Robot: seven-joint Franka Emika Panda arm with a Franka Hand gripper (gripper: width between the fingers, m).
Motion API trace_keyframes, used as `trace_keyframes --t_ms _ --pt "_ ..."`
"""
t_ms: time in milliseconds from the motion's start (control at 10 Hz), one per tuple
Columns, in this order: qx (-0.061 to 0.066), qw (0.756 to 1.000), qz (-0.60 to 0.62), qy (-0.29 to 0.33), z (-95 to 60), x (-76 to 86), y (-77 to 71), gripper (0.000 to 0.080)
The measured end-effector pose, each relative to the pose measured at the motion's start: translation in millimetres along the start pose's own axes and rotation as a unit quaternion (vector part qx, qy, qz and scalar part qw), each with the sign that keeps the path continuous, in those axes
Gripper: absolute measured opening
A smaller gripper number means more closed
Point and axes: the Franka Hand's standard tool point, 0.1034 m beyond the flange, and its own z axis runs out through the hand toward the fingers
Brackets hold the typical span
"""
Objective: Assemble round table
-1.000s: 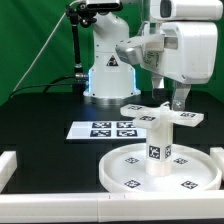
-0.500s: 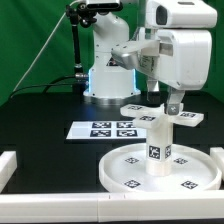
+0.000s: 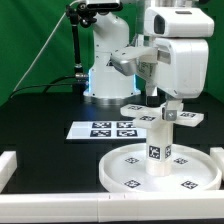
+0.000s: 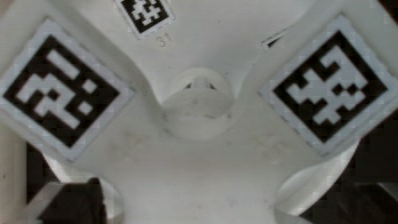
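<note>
Cross-shaped base (image 3: 160,113) atop the leg (image 3: 156,146), directly beneath fingers (image 3: 167,107); they are open and hold nothing.

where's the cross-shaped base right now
In the exterior view's right half, the cross-shaped base sits atop the upright leg on the round disc, under the pincer.

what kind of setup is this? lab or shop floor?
Probably a robotics lab test bench: black-draped table, a fixed marker board of tracking tags, white border blocks, and tagged kit parts such as the round disc under the hand.
</note>
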Motion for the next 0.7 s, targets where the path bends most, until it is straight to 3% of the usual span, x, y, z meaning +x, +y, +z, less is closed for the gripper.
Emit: trace_keyframes --t_ms 300,400,500,700 --pt "0.003 1.0 0.002 0.0 2.9 -0.3 -1.2 0.0645" --pt "0.003 1.0 0.002 0.0 2.9 -0.5 -1.2 0.0487" --pt "0.003 1.0 0.003 0.0 2.9 -0.7 -1.2 0.0442" --pt "0.003 1.0 0.021 0.0 3.0 -0.9 -1.3 0.0442"
